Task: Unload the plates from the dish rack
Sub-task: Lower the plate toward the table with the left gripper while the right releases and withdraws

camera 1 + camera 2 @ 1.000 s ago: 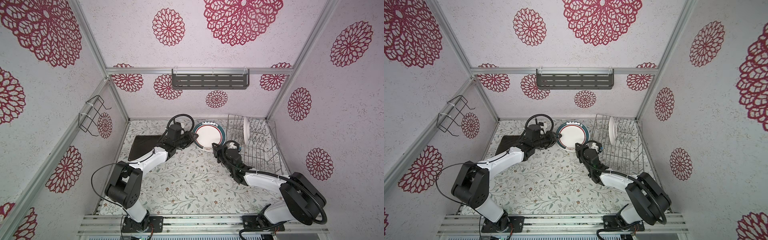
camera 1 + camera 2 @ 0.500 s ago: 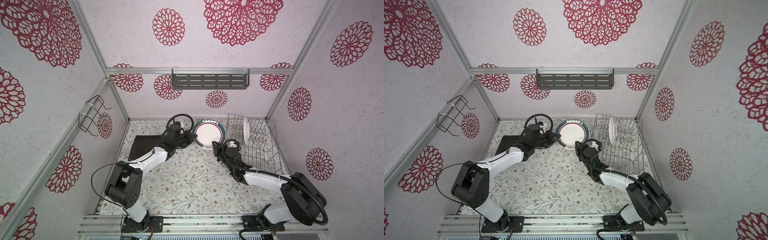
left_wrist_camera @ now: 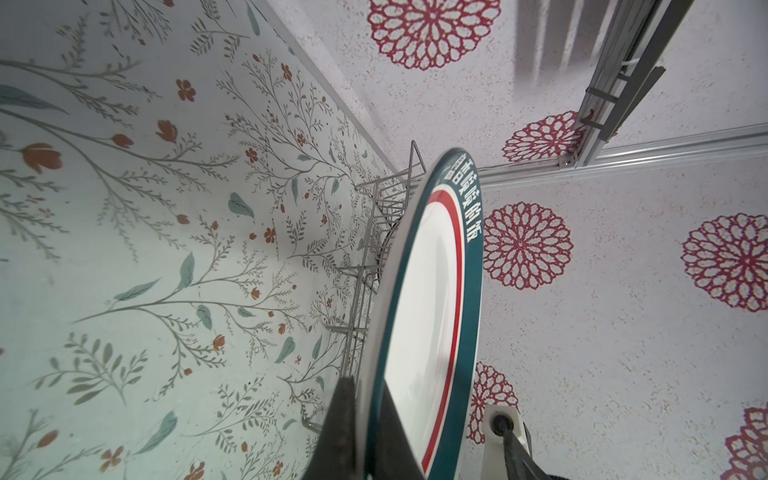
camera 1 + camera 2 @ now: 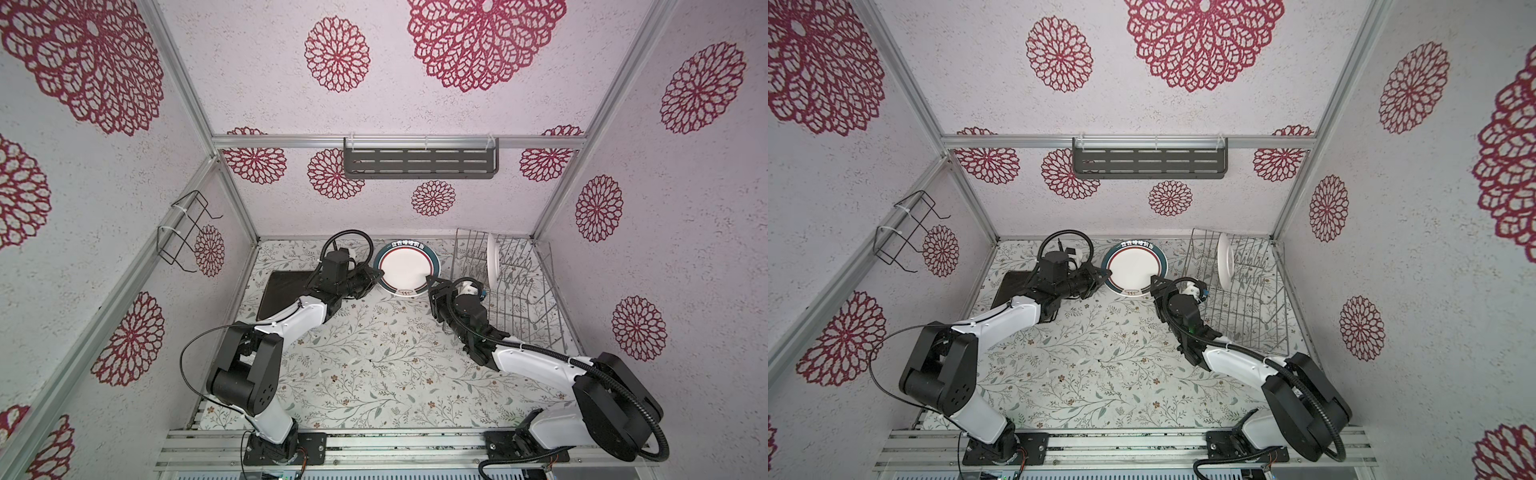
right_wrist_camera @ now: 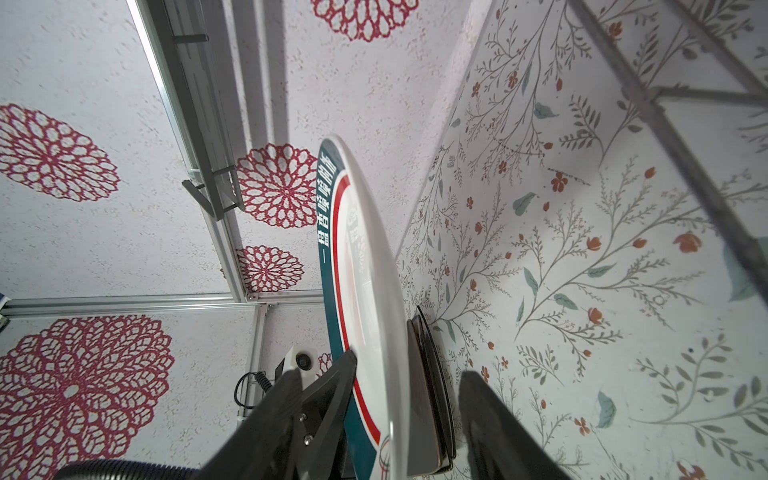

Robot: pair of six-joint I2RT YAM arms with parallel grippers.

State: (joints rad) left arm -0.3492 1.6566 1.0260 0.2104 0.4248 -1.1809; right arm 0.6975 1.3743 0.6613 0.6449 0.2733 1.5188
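- Round plate (image 4: 405, 270), with teal rim, red ring and white lettering, is out of the dish rack (image 4: 519, 299). It is held up over the far edge of the table (image 4: 374, 353), just beside the rack's left side.
- My left gripper (image 4: 376, 276) is clamped on its left rim. The left wrist view shows fingers (image 3: 345, 415) on either side of the rim, pinched tight.
- My right gripper (image 4: 432, 284) is at the opposite rim with jaws apart. In the right wrist view one finger (image 5: 328, 386) stands clear of the plate's face and the other stands clear of its back, so this side has no grip.
- Judgement: mid-handover, with my left side carrying the plate alone.
- Black square plate (image 4: 282, 291) lies flat near the table's left edge, partly hidden by my left arm (image 4: 303, 318). I count it as unloaded.
- White plate (image 4: 492, 266) stands upright on edge at the far end of the rack, which sits in the table's far right corner. This one is not yet unloaded.
- I can see no other plates in the rack; the other slots look like bare wire in both top views.
- Progress, as I judge it: one plate down, one in the air, one to go, so past halfway.
- What's left: set the round plate down on open table, then pull the white one.
- Risk: the held plate is thin-rimmed and glossy and is pinched at one edge only, so it could swing or slip.
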